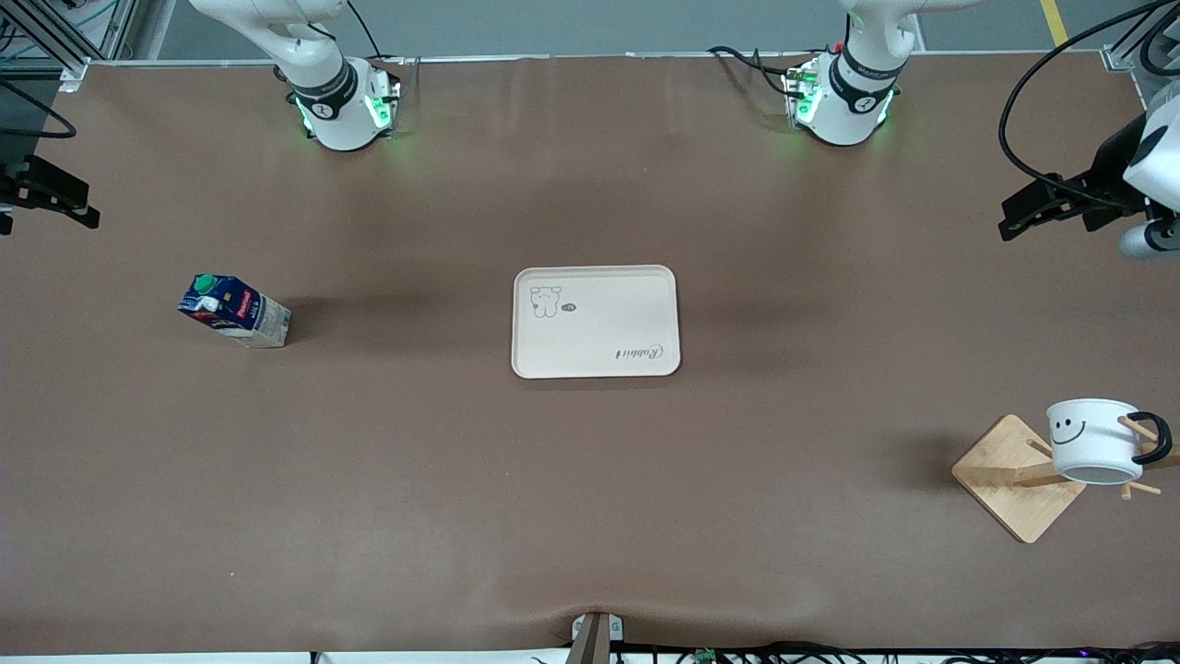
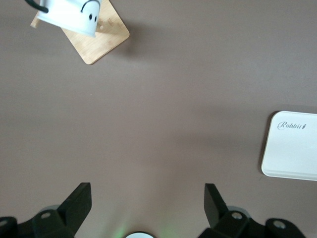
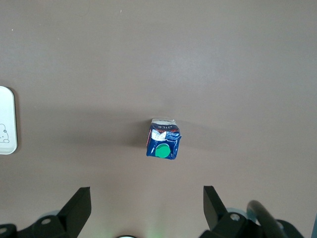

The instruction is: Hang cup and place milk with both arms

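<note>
The white cup [image 1: 1092, 441] with a black smiley face hangs by its black handle on a peg of the wooden rack [image 1: 1014, 480], toward the left arm's end of the table; it also shows in the left wrist view [image 2: 69, 15]. The dark blue milk carton [image 1: 235, 311] with a green cap stands on the table toward the right arm's end, and shows in the right wrist view [image 3: 163, 139]. My left gripper [image 1: 1014, 219] is raised at its end of the table, open and empty [image 2: 147, 191]. My right gripper [image 1: 78, 210] is raised at its end, open and empty [image 3: 147, 193], above the table beside the milk.
A cream tray [image 1: 595, 321] with a bear drawing lies in the middle of the table, with nothing on it; its edge shows in both wrist views [image 2: 292, 148] [image 3: 6, 121]. Both arm bases stand along the table edge farthest from the front camera.
</note>
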Available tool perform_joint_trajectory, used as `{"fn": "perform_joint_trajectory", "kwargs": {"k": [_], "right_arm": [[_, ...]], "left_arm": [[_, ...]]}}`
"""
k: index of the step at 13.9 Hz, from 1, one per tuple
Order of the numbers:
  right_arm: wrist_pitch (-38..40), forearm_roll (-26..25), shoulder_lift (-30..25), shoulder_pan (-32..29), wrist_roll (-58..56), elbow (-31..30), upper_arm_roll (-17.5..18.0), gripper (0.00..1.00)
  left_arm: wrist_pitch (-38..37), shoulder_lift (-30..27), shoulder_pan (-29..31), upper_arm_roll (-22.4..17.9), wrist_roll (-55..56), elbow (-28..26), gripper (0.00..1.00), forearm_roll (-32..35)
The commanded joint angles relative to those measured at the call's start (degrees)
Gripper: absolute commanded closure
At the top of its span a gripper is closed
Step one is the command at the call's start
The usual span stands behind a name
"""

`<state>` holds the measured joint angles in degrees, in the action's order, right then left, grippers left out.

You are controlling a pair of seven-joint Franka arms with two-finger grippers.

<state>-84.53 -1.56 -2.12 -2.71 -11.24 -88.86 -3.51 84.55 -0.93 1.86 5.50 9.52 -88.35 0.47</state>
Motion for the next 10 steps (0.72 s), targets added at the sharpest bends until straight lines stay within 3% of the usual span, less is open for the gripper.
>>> {"fn": "perform_joint_trajectory", "kwargs": {"k": [1, 10], "right_arm": [[0.50, -0.29, -0.17, 0.25, -0.18, 1.14, 0.08, 0.00], [0.42, -0.11, -0.08, 0.16, -0.18, 1.23, 0.08, 0.00]], "left_arm": [[0.35, -1.71, -2.29, -1.89, 0.15, -2.26, 0.00, -0.82], [0.18, -0.66, -1.95, -1.37, 0.24, -1.47, 0.00, -0.47]]}}
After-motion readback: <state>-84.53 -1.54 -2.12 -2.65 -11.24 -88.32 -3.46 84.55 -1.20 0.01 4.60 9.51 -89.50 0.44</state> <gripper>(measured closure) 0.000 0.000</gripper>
